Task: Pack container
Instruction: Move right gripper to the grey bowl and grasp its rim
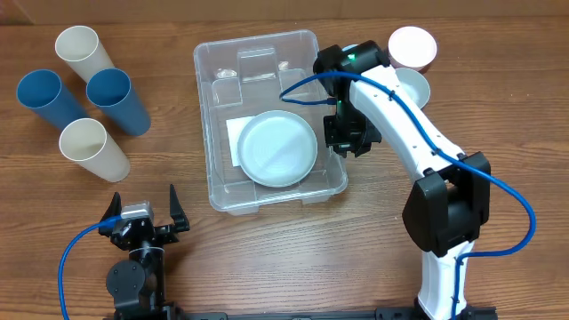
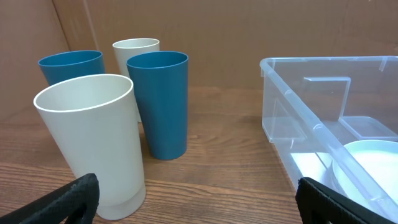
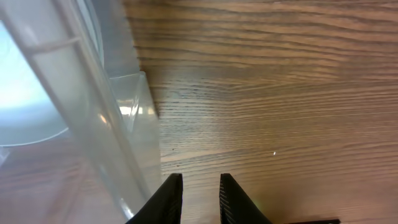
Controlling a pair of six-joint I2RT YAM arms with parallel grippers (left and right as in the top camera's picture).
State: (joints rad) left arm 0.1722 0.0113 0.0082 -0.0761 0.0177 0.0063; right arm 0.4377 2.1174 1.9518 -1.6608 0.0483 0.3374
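Observation:
The clear container (image 1: 206,116) stands at the table's middle with a white plate (image 1: 279,148) lying in it over a white label (image 1: 236,135). My right gripper (image 1: 345,140) hangs just outside the container's right wall, its fingers nearly together with nothing between them. In the right wrist view the fingertips (image 3: 201,180) point at bare wood beside the container wall (image 3: 93,124). My left gripper (image 1: 144,203) is wide open and empty at the front left. Its view (image 2: 199,199) shows the container (image 2: 280,93) to the right.
Two white cups (image 1: 78,49) (image 1: 92,147) and two blue cups (image 1: 49,96) (image 1: 116,98) stand at the back left; they also show in the left wrist view (image 2: 93,137) (image 2: 158,102). A pinkish bowl (image 1: 412,46) and a pale bowl (image 1: 416,86) sit at the back right.

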